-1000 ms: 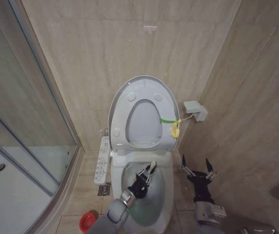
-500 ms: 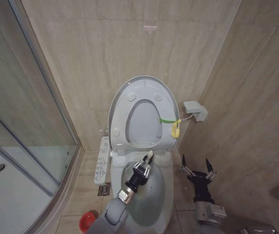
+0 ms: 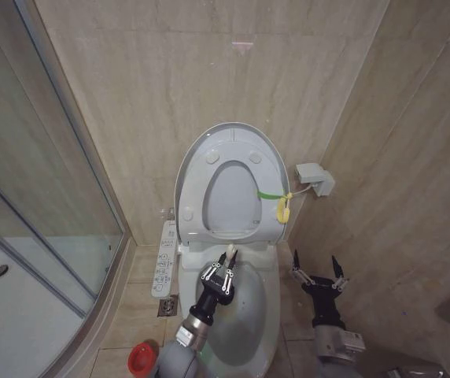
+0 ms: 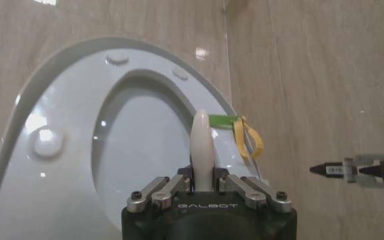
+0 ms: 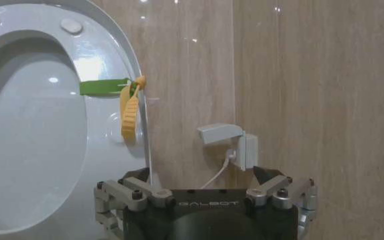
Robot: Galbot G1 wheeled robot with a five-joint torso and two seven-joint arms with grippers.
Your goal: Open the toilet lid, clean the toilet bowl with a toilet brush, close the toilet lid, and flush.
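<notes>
Nearest, down at floor level left of the toilet, a red holder; over the toilet bowl, left gripper pinching the pale handle of the toilet brush, handle tip pointing up toward the back. Beside the bowl on the right, right gripper with fingers spread, holding nothing. Farthest, toilet lid raised against the tiled wall, yellow-green tag at its right edge.

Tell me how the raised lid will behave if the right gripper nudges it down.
The lid looks like glossy thin plastic, so probably light and slippery. It stands near upright against the wall, so past the tipping point it may drop quickly. The right gripper hovers open beside the bowl.
</notes>
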